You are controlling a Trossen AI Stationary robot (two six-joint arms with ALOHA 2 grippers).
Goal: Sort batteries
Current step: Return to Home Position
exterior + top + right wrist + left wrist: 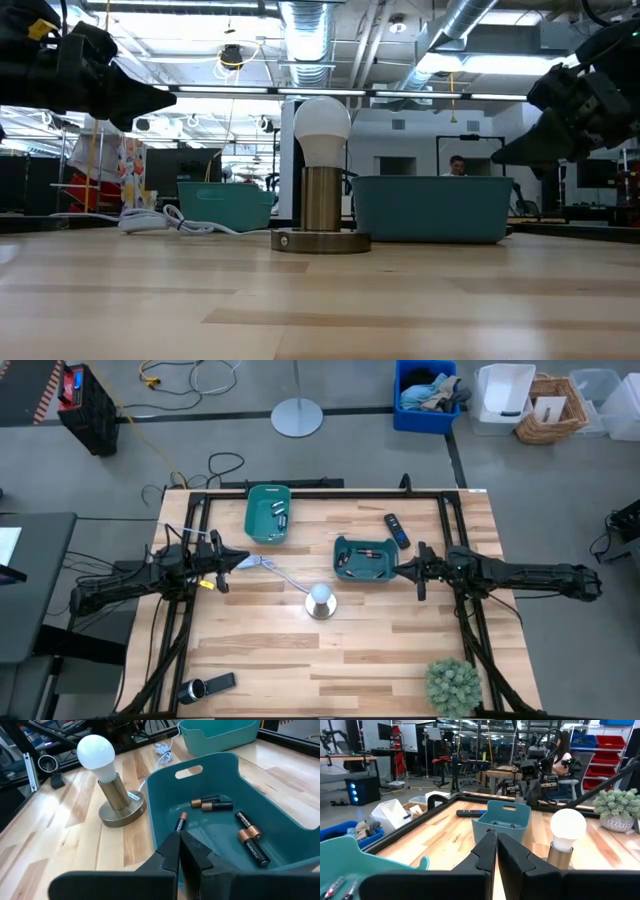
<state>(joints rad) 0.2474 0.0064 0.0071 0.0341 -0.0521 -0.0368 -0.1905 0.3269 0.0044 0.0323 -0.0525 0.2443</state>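
Both arms hover level over the table, facing each other. Left gripper (243, 562) — fingers pressed together, nothing between them — points toward the bulb lamp (320, 600). Right gripper (179, 834), likewise closed on nothing, sits just above the rim of the right bin (162, 805), which holds the black batteries (252, 847) — silvery batteries (279, 512) lie in the left bin (258, 525).

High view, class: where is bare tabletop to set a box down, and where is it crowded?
Free: a broad strip of table between bulb lamp and lower edge, flanked by flashlight and potted plant. Crowded: the middle band, where upper teal bin, lower teal bin, cable, left tool and right tool cluster.
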